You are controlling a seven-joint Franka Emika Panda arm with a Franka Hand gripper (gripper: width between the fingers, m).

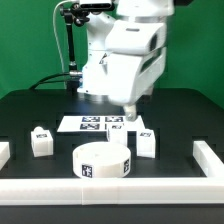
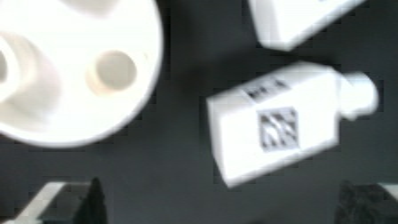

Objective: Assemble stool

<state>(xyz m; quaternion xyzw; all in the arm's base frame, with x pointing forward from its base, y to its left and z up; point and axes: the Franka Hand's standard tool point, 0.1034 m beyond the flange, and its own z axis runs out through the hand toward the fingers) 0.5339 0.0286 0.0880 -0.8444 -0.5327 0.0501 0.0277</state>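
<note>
I found the exterior view bright and evenly lit. The white seat (image 1: 103, 160) stood near overexposure against the black desk (image 1: 30, 110). Its top face was brighter than its side wall, consistent with overhead light. Shadows were faint and soft. Resolution was low and the tag patterns were coarse. The wrist view was blurred throughout. The tag on the leg (image 2: 276, 115) was smeared, and the fingers (image 2: 54, 203) of the gripper (image 2: 210, 204) registered only as dark, unfocused shapes at the frame edge.
</note>
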